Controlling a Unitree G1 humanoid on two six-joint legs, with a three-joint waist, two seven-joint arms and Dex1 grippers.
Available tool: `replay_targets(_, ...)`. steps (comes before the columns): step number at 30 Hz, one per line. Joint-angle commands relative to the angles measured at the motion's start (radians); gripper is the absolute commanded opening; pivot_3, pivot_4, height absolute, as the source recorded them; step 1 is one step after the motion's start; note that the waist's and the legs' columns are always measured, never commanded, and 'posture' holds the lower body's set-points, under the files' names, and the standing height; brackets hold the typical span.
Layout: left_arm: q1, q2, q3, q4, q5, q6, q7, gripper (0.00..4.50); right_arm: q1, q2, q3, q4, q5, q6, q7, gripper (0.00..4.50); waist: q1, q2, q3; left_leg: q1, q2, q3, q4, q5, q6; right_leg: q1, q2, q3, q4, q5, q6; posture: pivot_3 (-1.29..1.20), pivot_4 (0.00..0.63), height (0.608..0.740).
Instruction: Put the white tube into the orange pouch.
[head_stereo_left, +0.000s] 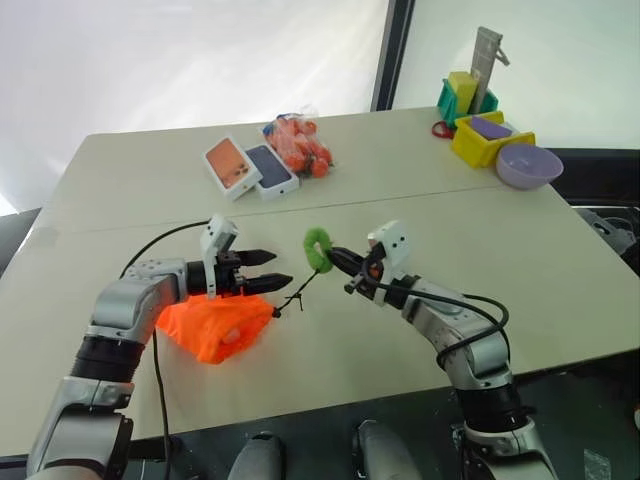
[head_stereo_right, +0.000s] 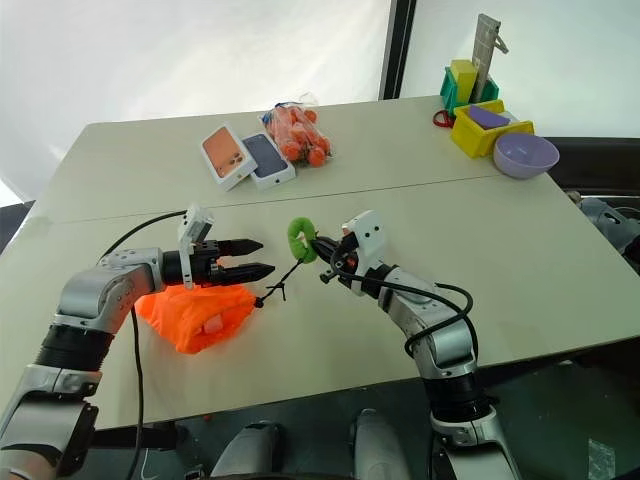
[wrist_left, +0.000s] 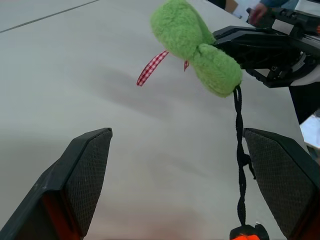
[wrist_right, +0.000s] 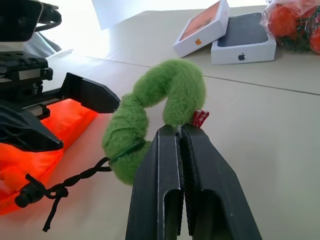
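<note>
The right claw (head_stereo_right: 318, 245) is closed on the fuzzy green ring (head_stereo_right: 300, 240) at the end of the black cord (head_stereo_right: 283, 279), holding it lifted at centre frame. The cord runs down and left to the orange pouch (head_stereo_right: 196, 314), which lies slumped on the counter (head_stereo_right: 560, 260) at lower left. The left claw (head_stereo_right: 255, 257) stands wide open and empty just above the pouch's right edge, pointing toward the ring.

The white tube cannot be identified with certainty; a pale patch on the pouch's fabric may be it, but that is not clear.

Judged step: drawing the pouch shut by its cord. Recommendation: keep the right claw firm on the ring to hold cord tension, and bring the left claw low to pinch the fabric at the mouth, not the cord. Risk: pulling the ring alone may drag the pouch.
</note>
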Motion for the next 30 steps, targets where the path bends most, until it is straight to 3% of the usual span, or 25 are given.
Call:
replay_targets(1, -0.036, 0.013, -0.014, 0.01, -0.003, 0.009, -0.077, 4.47, -0.022, 0.001, -0.008, -0.016, 0.014, -0.026, 0.004, 0.0, -0.001, 0.0, 0.0, 0.0, 0.0, 0.0, 0.0, 0.0, 0.0, 0.0, 0.0, 0.0, 0.0, 0.001, -0.002, 0.0, 0.15, 0.74)
replay_targets(13, -0.037, 0.078, -0.119, -0.027, 0.078, -0.018, -0.244, 4.47, -0.01, 0.0, -0.008, -0.032, 0.014, -0.025, -0.007, 0.0, -0.001, 0.0, 0.0, 0.0, 0.0, 0.0, 0.0, 0.0, 0.0, 0.0, 0.0, 0.0, 0.0, 0.001, -0.002, 0.0, 0.15, 0.74)
replay_targets(30, 0.019, 0.153, -0.175, -0.152, 0.166, 0.079, -0.187, 4.47, -0.011, -0.001, 0.004, -0.033, 0.014, -0.021, -0.005, 0.0, -0.001, 0.0, 0.0, 0.0, 0.0, 0.0, 0.0, 0.0, 0.0, 0.0, 0.0, 0.0, 0.001, -0.001, 0.001, 0.0, 0.15, 0.74)
